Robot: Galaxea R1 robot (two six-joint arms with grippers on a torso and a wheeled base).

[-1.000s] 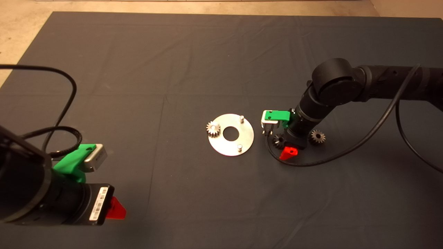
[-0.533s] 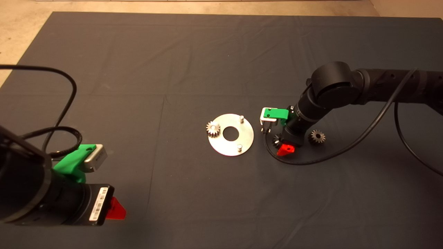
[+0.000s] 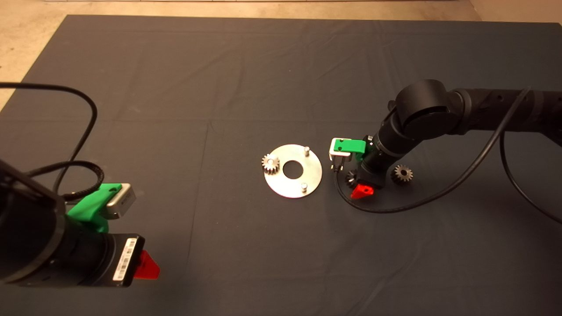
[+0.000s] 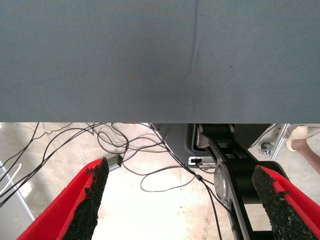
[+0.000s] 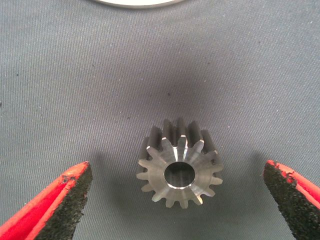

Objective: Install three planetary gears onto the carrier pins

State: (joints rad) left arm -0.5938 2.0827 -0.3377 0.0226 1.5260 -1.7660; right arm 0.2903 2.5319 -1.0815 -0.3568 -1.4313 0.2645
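Observation:
The shiny round disc (image 3: 293, 186) lies mid-mat with one planetary gear (image 3: 270, 163) seated at its left edge. Two bare carrier pins stand on it, one at the back (image 3: 307, 150) and one at the front (image 3: 303, 186). My right gripper (image 3: 358, 184) hovers low over a second gear (image 3: 351, 177) just right of the disc. In the right wrist view that gear (image 5: 180, 164) lies flat on the mat between my open fingers (image 5: 60, 201), untouched. A third gear (image 3: 401, 174) lies further right. My left gripper (image 3: 145, 263) waits at the lower left, open and empty.
A black cable (image 3: 395, 206) loops on the mat below the right arm. In the left wrist view the mat edge (image 4: 150, 122), floor cables (image 4: 125, 145) and a person's shoe (image 4: 302, 137) show. The disc's rim (image 5: 135, 2) shows just beyond the gear in the right wrist view.
The right arm has barely moved, keeping its gripper over the gear beside the disc. The left arm, disc and other gears have not moved.

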